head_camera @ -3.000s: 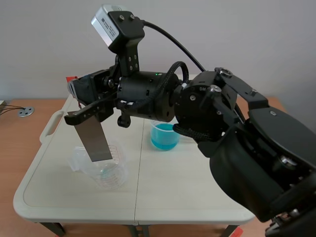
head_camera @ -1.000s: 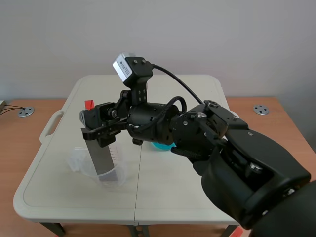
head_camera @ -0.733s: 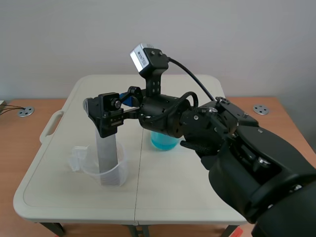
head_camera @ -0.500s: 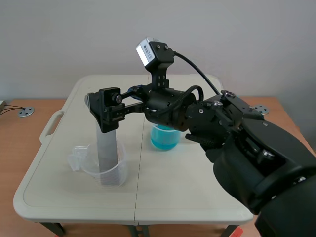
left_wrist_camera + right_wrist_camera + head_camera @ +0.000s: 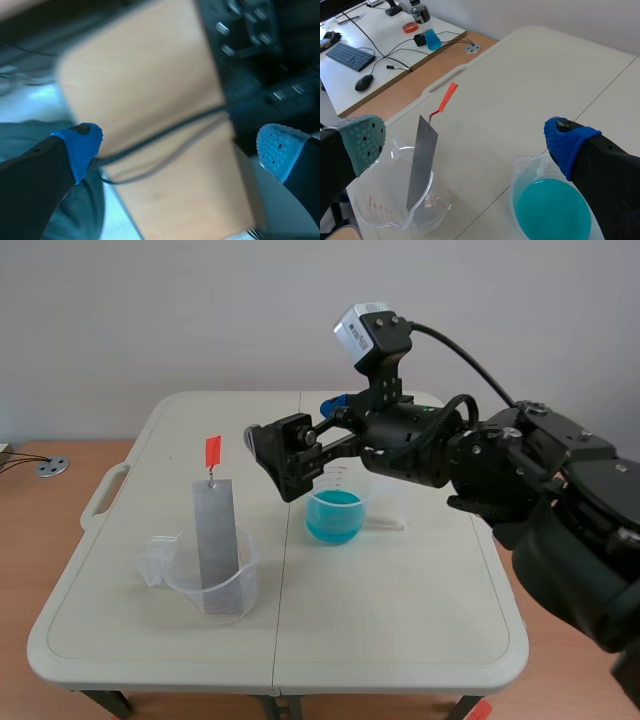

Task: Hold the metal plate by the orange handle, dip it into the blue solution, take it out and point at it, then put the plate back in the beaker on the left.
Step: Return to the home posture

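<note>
The clear beaker (image 5: 212, 585) stands on the pale table (image 5: 400, 640), on my left-hand side, and everything here is placed from it. The metal plate (image 5: 215, 535) stands inside this beaker, lower end on the bottom. It leans a little and rises well above the rim. The orange handle (image 5: 212, 452) sits at the plate's top end, high over the beaker, and nothing touches it. My right gripper (image 5: 275, 455) hangs in the air up and to the right of the clear beaker, about level with the handle and apart from it. Its fingers are spread wide with nothing between them. From my right wrist, the grey-green pad (image 5: 365, 142) is just beside the clear beaker (image 5: 385, 210), while the plate (image 5: 420, 165) and handle (image 5: 447, 97) show in the gap ahead of the fingers. To the right of the clear beaker, a little farther across the table, a second beaker (image 5: 333, 510) holds the blue solution (image 5: 550, 215). My left gripper (image 5: 180, 150) also has its fingers wide apart, blue pads (image 5: 82, 145) holding nothing. Its view is blurred: ahead seem to be a wood-coloured surface and dark cables (image 5: 165, 135), so I cannot tell where it lies from the clear beaker.
</note>
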